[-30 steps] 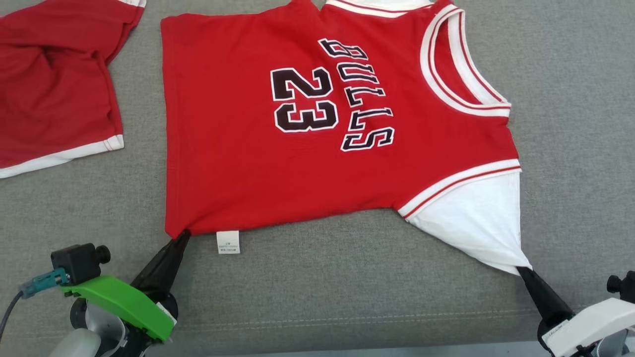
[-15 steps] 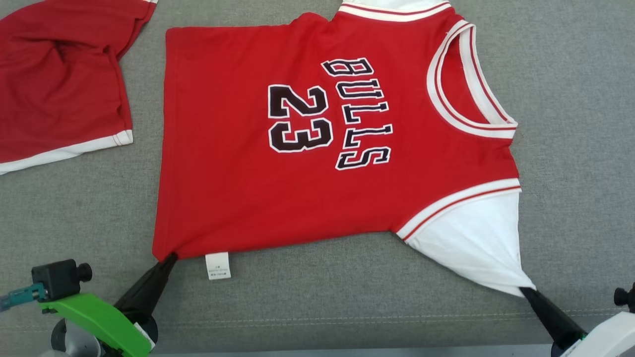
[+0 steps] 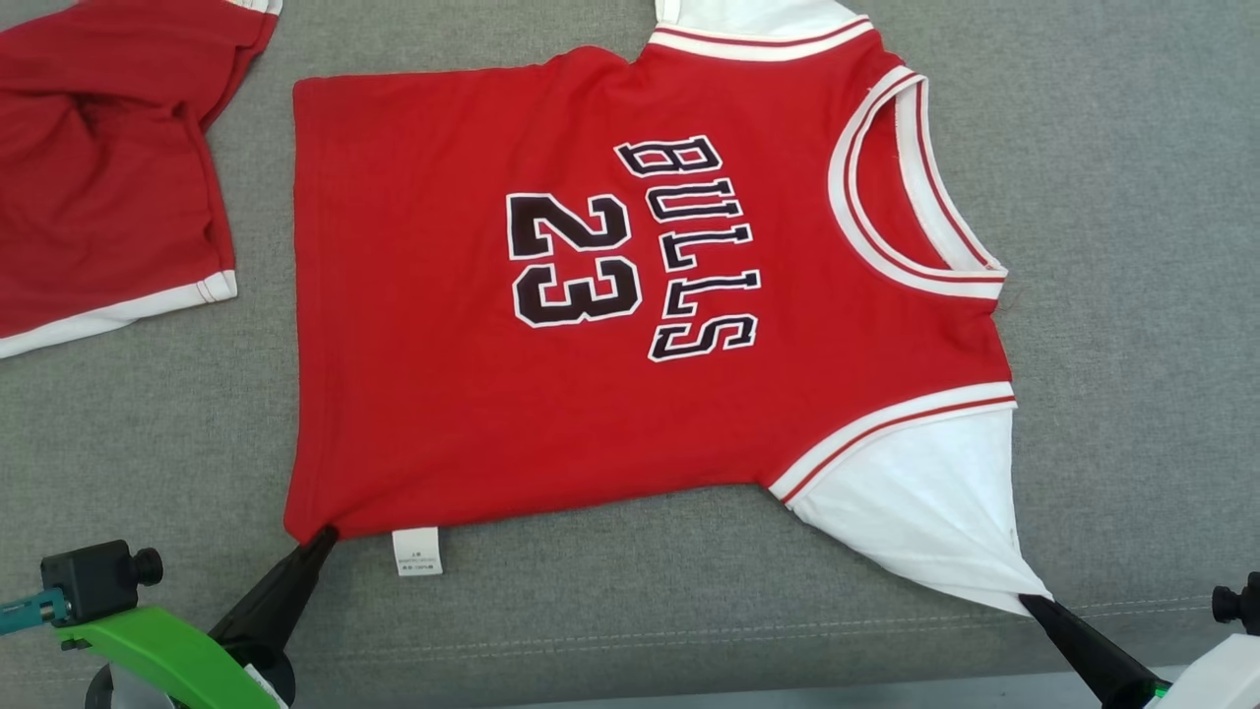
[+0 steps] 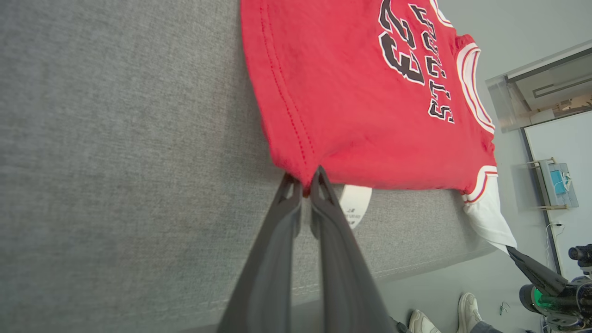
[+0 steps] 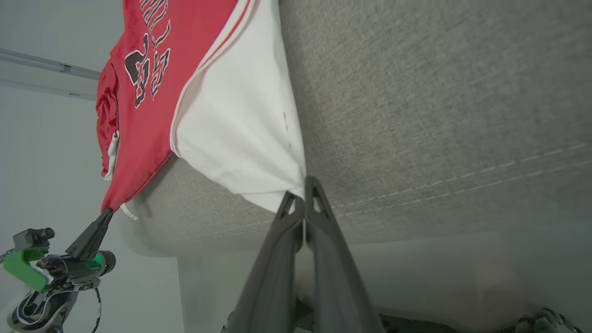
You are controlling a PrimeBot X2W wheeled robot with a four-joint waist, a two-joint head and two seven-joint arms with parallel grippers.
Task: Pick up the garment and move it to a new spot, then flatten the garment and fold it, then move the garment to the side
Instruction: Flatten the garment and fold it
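We grip the red Bulls jersey (image 3: 591, 414) by its hem corner with the left hand (image 3: 323, 537) and by its white sleeve tip with the right hand (image 3: 1029, 601), to spread it flat.

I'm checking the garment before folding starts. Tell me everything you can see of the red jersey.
The red jersey looks like soft knit, with white-and-red trim, black white-edged "BULLS" and "23", and a small white label at the hem. It lies spread, print up, neckline toward the robot's right, on the grey upholstered surface. The left gripper pinches its near hem corner; the right gripper pinches the near white sleeve, pulled to a point.
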